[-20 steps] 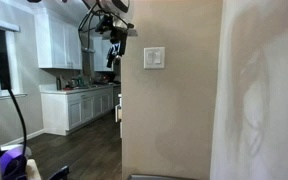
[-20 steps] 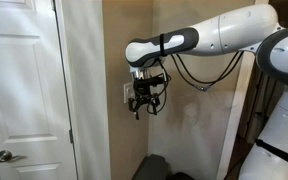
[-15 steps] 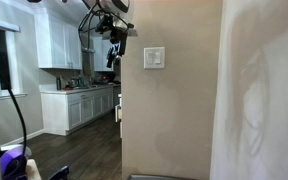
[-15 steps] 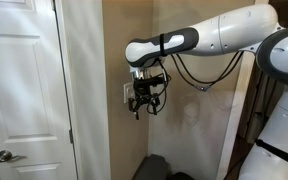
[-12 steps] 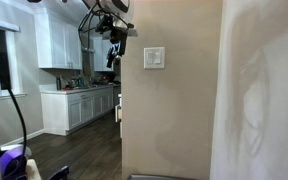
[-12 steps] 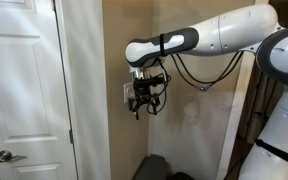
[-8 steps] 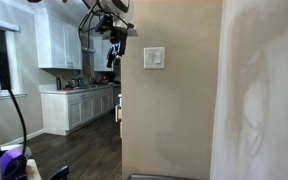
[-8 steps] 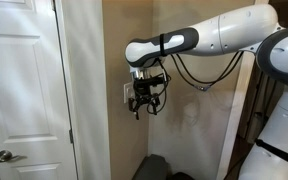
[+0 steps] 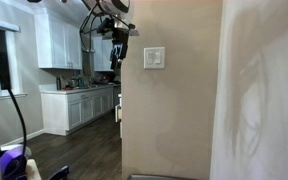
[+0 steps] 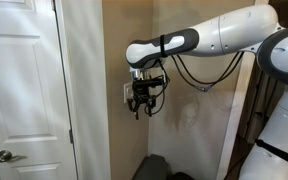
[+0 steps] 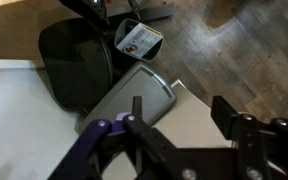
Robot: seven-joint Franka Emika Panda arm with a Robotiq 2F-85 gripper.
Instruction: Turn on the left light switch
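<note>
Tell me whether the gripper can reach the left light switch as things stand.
Probably yes: the gripper hangs close to the plate, nothing between them, and the left light switch sits uncovered.

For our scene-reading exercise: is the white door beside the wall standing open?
No, in an exterior view the white door sits flush and shut within its frame, beside the beige wall.
</note>
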